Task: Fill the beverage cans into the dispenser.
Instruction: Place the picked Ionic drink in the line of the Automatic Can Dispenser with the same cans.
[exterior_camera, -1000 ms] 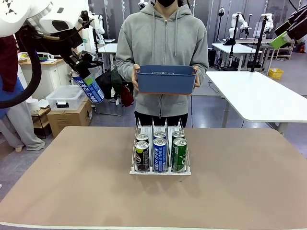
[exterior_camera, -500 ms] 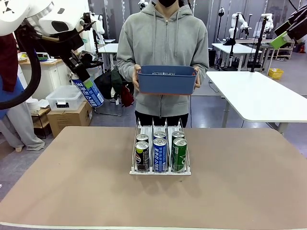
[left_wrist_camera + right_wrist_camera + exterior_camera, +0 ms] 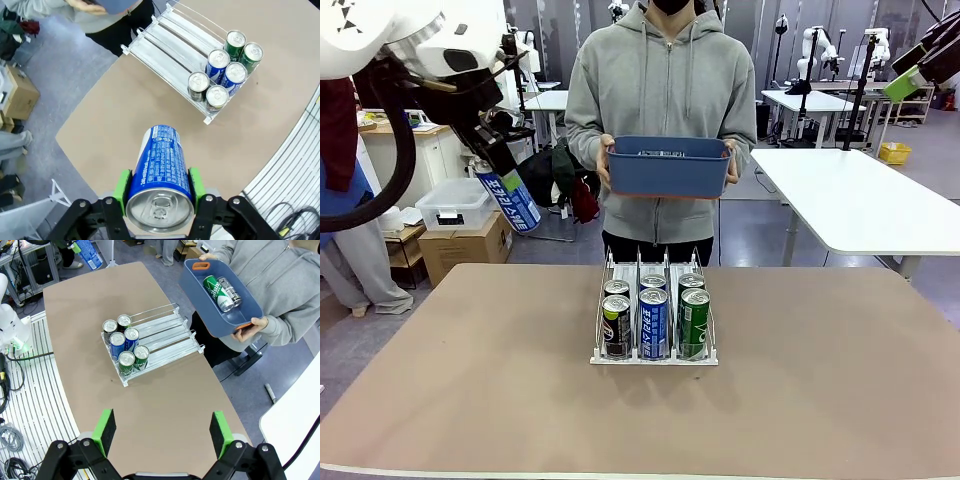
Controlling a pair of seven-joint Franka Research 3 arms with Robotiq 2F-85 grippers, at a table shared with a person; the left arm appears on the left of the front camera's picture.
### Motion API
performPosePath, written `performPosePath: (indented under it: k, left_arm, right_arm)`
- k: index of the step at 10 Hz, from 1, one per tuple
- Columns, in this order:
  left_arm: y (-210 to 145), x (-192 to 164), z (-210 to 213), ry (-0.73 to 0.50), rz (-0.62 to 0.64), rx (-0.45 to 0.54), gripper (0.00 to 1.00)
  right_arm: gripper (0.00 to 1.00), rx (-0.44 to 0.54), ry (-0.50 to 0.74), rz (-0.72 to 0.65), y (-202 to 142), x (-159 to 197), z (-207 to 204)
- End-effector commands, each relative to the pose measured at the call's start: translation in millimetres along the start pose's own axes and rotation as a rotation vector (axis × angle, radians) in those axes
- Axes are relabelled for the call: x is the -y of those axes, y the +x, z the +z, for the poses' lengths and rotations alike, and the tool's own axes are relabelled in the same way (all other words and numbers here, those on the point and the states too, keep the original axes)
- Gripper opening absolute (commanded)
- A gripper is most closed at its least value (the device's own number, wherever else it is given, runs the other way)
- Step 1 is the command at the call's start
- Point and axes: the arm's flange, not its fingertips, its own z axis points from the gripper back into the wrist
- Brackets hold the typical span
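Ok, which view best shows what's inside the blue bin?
Right wrist view: it looks down into the blue bin, showing a green can and a silver can. Front view shows its outer wall; left wrist view, a corner.

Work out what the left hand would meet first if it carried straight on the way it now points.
Probably bare table, short of the dispenser; the blue-and-white can in the left hand would touch first. Depth is unclear.
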Motion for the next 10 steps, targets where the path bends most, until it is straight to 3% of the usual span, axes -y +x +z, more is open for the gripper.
performPosePath:
  k: [1,5,10]
  left_arm:
    - [-3.3,31.6,6.7,-0.01,0.097,-0.001,0.57]
    - [-9.4,91.1,4.4,-0.114,0.065,0.051,0.57]
    - [-1.6,156.9,-32.2,-0.244,-0.051,0.081,0.57]
  right_arm:
    - [1.0,-0.001,0.002,0.006,-0.2,0.3,-1.1]
    - [1.0,-0.001,0.002,0.006,-0.2,0.3,-1.1]
    - [1.0,-0.001,0.002,0.006,-0.2,0.3,-1.1]
